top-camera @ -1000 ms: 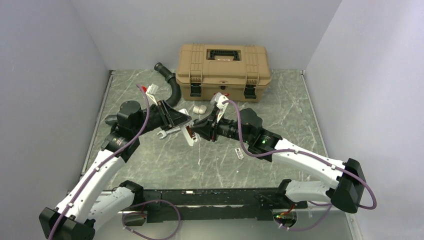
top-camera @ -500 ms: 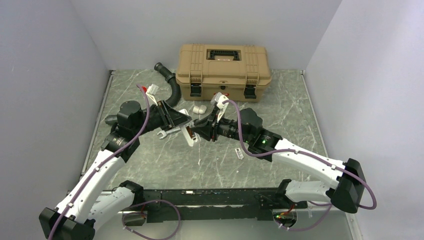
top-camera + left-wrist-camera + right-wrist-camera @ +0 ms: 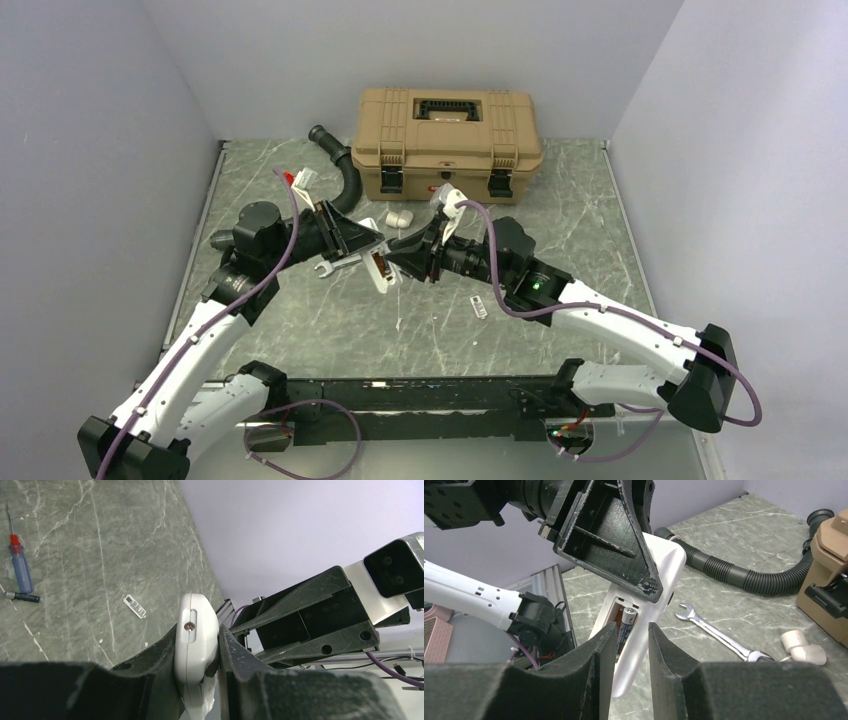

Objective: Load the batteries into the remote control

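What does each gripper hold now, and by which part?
The left gripper clamps the remote control across its flat faces, above the battery bay. For the right gripper, it cannot be told.

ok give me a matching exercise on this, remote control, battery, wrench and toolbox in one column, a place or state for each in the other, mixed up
1 remote control
2 battery
3 wrench
4 toolbox

a silver, lying flat on the table
b tan, standing at the table's far end
c in the remote's open compartment
d clamped in the left gripper, off the table

Pairs: 1-d, 2-c, 3-a, 4-b
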`<state>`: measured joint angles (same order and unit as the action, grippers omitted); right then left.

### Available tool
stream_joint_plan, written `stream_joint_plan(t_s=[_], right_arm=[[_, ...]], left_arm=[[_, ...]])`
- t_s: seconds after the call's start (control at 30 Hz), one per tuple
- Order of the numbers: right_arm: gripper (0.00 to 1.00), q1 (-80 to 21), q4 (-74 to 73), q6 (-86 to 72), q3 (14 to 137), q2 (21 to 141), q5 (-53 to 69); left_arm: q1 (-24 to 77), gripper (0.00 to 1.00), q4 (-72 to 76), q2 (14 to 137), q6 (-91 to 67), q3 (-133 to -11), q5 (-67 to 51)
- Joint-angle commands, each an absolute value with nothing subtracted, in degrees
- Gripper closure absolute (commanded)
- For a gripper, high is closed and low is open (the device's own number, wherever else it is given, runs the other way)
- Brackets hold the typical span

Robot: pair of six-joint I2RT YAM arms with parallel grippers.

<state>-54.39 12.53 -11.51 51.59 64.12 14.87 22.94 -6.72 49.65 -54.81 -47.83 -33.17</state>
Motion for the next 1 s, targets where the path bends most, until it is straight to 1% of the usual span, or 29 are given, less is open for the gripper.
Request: stream_joint_plan(t_s=[0.0,0.1,0.2,0.37,0.5,0.6,0.77,0.87,0.97], right_arm=[[0.68,-54.2,14.5,-11.0,50.9,62.1,14.9],[0.67,-54.1,14.6,-9.3,50.4,61.1,16.0],[0.66,-54.1,13.5,-3.1,49.7,58.7,21.6],[0.58,-54.1,8.3,10.8,49.8,54.8,29.7],[0.54,-54.1,3.1,18.6,50.8,52.6,31.5],[0.54,-54.1,-0.6,23.0,52.1,51.7,33.3],[0.58,-54.1,-5.0,27.6,53.6,51.7,34.7],[0.62,-54.0,-2.3,27.4,52.7,51.4,34.7],[0.65,-54.0,3.6,25.2,50.9,51.5,35.6]], left_arm=[[23.1,1.00,-3.7,48.9,-55.5,-49.3,-34.3],[23.1,1.00,-3.7,49.0,-55.5,-49.5,-34.7],[23.1,1.00,-4.1,49.3,-55.3,-49.9,-35.8],[23.1,1.00,-4.4,50.2,-53.8,-50.4,-40.4],[23.1,1.00,-4.4,50.8,-52.3,-50.8,-45.1],[23.1,1.00,-5.5,50.7,-50.5,-51.1,-47.3],[23.2,1.00,-8.0,50.7,-47.7,-52.1,-49.3],[23.6,1.00,-8.5,51.0,-47.0,-52.4,-50.1],[24.0,1.00,-7.9,51.5,-47.3,-52.0,-50.2]])
